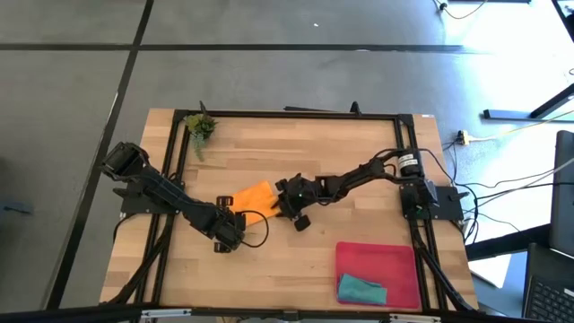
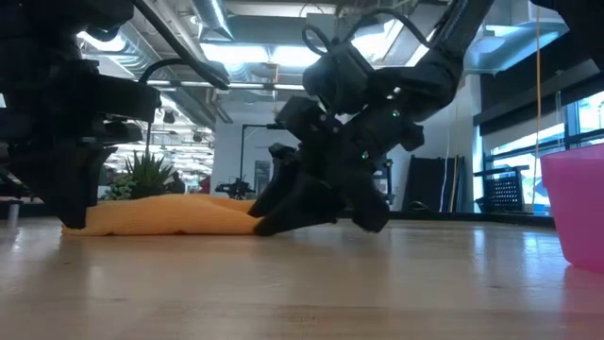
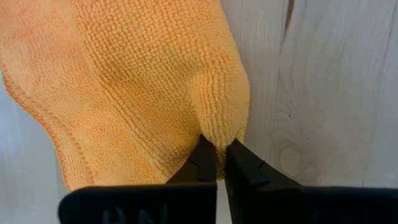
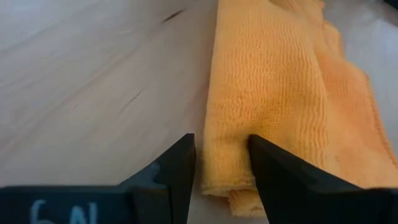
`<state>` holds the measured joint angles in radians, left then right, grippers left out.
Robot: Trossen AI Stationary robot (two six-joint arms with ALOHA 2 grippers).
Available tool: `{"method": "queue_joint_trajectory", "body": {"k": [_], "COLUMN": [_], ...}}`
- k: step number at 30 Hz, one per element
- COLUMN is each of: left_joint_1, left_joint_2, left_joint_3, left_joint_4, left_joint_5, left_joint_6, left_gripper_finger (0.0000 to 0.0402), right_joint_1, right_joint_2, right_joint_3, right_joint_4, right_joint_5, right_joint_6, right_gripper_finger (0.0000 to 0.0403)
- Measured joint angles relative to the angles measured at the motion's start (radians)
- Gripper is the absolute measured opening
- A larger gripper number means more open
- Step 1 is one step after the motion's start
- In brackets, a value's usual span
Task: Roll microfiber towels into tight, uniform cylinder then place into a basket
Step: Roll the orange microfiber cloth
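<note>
The orange microfiber towel [image 1: 251, 197] lies folded on the table's middle, a low flat heap in the low view [image 2: 170, 215]. My left gripper [image 1: 230, 226] is shut on its near left end. My right gripper [image 1: 289, 208] is down at the towel's right end, open, with the towel's folded long edge [image 4: 221, 168] between its fingers. The teal towel [image 1: 360, 290] lies bunched inside the red-pink basket [image 1: 399, 260] at the near right. My left gripper pinches a small bunched fold [image 3: 219, 134] at the orange towel's end between its two fingers, which come steeply from above. The rest of the towel lies slack on the table. My right gripper has one finger [image 4: 277, 177] on the towel's top beside its folded edge; the other finger [image 4: 177, 171] stands over bare wood. They do not pinch it yet.
A small green plant sprig [image 1: 201, 127] lies at the table's far left corner. The basket's pink wall [image 2: 576, 203] rises at the right of the low view. A black frame [image 1: 287, 114] runs around the tabletop.
</note>
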<state>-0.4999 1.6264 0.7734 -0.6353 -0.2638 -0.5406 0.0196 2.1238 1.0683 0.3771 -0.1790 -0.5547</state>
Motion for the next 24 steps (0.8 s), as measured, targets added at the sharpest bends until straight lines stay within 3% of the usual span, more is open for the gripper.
{"method": "queue_joint_trajectory", "body": {"k": [4,10,13,24], "left_joint_1": [0.000,0.002,0.008,0.126], "left_joint_2": [0.000,0.003,-0.015,-0.101], "left_joint_3": [0.000,0.018,0.036,0.044], "left_joint_4": [0.000,-0.017,-0.030,-0.026], "left_joint_5": [0.000,0.016,0.036,0.283], "left_joint_6": [0.000,0.010,0.019,0.043], "left_gripper_finger": [0.0000,0.0000,0.0000,0.0000], "right_joint_1": [0.003,0.001,-0.002,-0.004], "right_joint_2": [0.002,0.005,0.006,0.006], "right_joint_3": [0.000,0.002,0.002,0.003], "right_joint_4": [0.005,0.003,-0.001,-0.022], "right_joint_5": [0.036,0.047,0.049,0.035], "right_joint_6": [0.002,0.011,0.067,0.105], "right_gripper_finger": [0.0119,0.0015,0.0013,0.0006]}}
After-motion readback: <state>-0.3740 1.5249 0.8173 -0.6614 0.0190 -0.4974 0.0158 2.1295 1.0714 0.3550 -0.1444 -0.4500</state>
